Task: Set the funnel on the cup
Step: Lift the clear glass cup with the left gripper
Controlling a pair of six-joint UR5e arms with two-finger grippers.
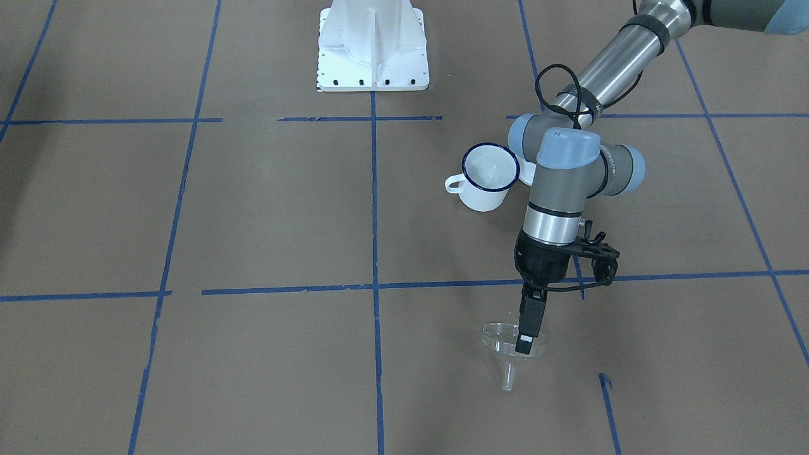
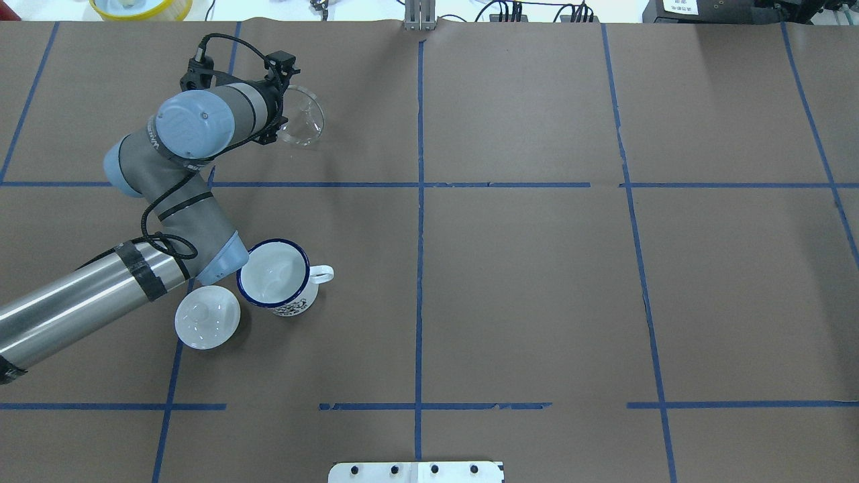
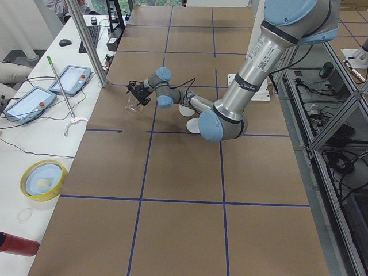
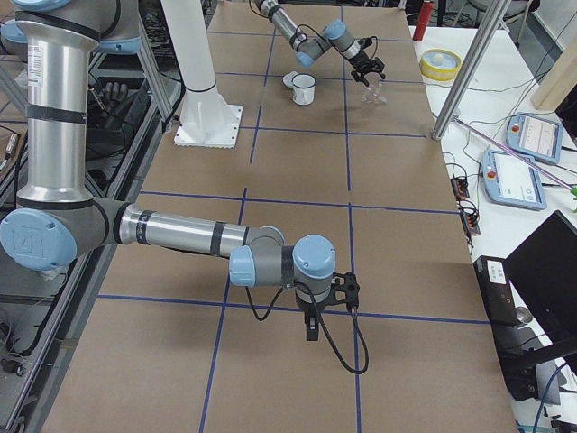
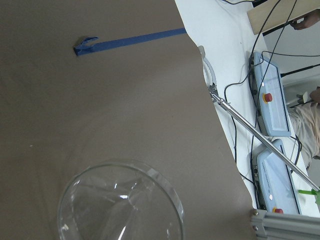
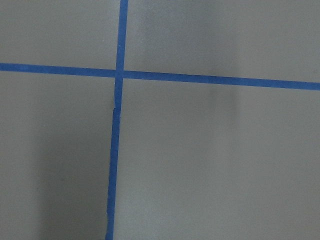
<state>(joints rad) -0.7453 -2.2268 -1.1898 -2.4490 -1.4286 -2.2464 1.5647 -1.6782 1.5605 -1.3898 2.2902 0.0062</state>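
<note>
Brown table (image 1: pixel 253 221): front view shows left pincer (image 1: pixel 524 344) open at funnel (image 1: pixel 499 341) rim, a spot hidden overhead.

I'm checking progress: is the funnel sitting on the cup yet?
No, the funnel is at the open left claw, well apart from the cup, whose mouth is uncovered.

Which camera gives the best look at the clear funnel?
Exterior front-facing: the small clear funnel shows both its wide bowl and its narrow spout in profile. Overhead shows only its bowl; the left wrist view crops the bowl; both side views show a faint speck; right wrist shows nothing.
</note>
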